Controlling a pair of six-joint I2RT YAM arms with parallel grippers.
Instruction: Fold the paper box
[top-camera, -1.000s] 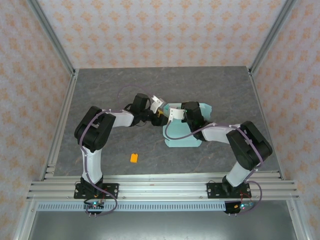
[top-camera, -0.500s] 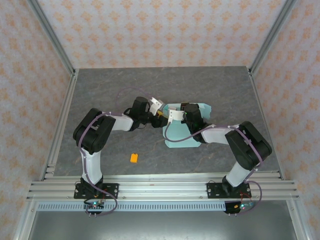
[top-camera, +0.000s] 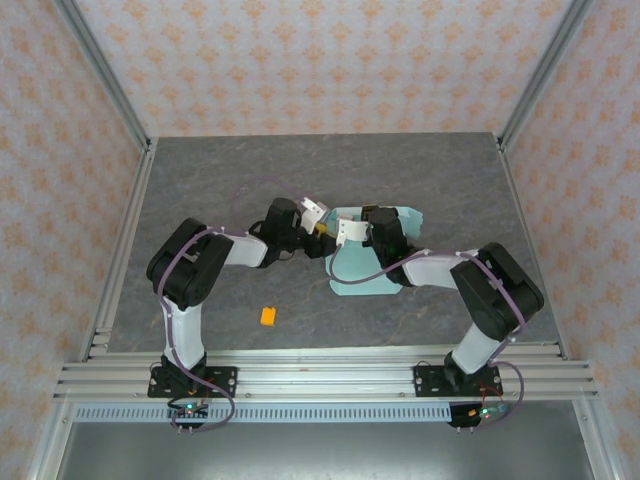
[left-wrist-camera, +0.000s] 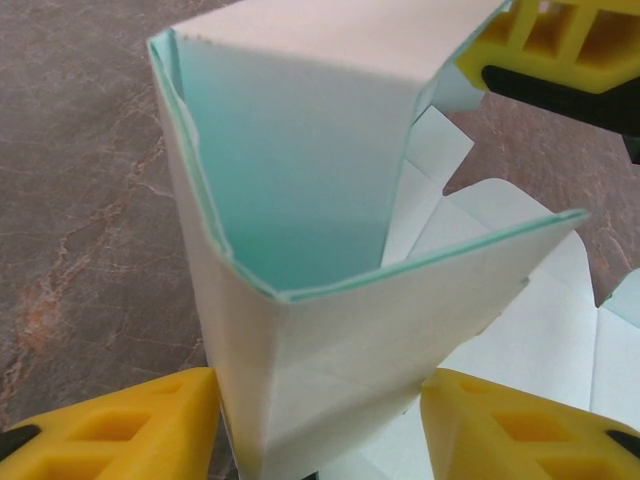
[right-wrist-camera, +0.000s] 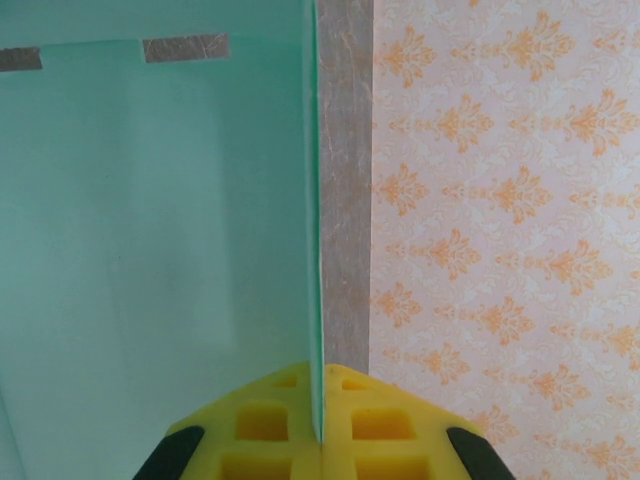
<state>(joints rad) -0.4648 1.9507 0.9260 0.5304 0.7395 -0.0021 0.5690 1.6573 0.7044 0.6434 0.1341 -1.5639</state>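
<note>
- The paper box (top-camera: 372, 272) stands partly raised at the centre of the table (top-camera: 450, 180). Your right gripper (right-wrist-camera: 320, 425) pinches its upright panel, so hold steady.
- Your left gripper (left-wrist-camera: 320, 428) straddles the folded corner, and I can't tell if it grips. Squeeze gently along the crease.

You've got the paper box (top-camera: 368, 268) right of mid-table (top-camera: 200, 180), one panel upright. The left gripper (left-wrist-camera: 318, 425) straddles its folded left corner, and the right gripper (right-wrist-camera: 320, 405) pinches the upright panel's edge. The block (top-camera: 268, 316) lies front-left, well apart.
</note>
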